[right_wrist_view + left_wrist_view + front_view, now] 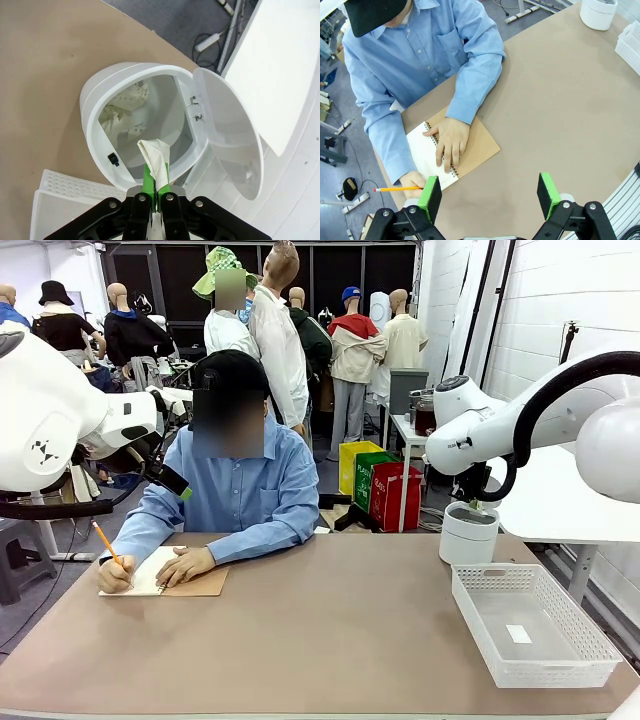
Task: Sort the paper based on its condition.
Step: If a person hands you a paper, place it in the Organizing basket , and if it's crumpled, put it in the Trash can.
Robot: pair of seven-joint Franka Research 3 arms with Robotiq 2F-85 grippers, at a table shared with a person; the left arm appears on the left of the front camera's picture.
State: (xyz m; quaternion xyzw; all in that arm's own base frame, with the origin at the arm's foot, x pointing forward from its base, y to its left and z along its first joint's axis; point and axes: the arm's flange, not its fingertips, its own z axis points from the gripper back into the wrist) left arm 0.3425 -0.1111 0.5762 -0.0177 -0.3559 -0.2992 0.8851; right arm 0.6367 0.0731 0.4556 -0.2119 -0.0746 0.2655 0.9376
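Brown table [330,640], person [240,490] writing at frame left. Right gripper [154,174] clamped on crumpled paper [156,150], bottom centre, over open white bin [90,125]. Left gripper [490,196] gapes, empty. Step judged: binning damaged sheet; next calls for jaws releasing.

The tan table [330,640] has a rounded edge. At its far left, in front of the person, a spiral notebook [200,584] lies open, white page up and tan cover spread flat beside it. The person's forearms rest on the table there. At the far right stands a round white bin [468,536] with its lid open. Just beside it, nearer the robot, sits a white mesh basket [585,665].
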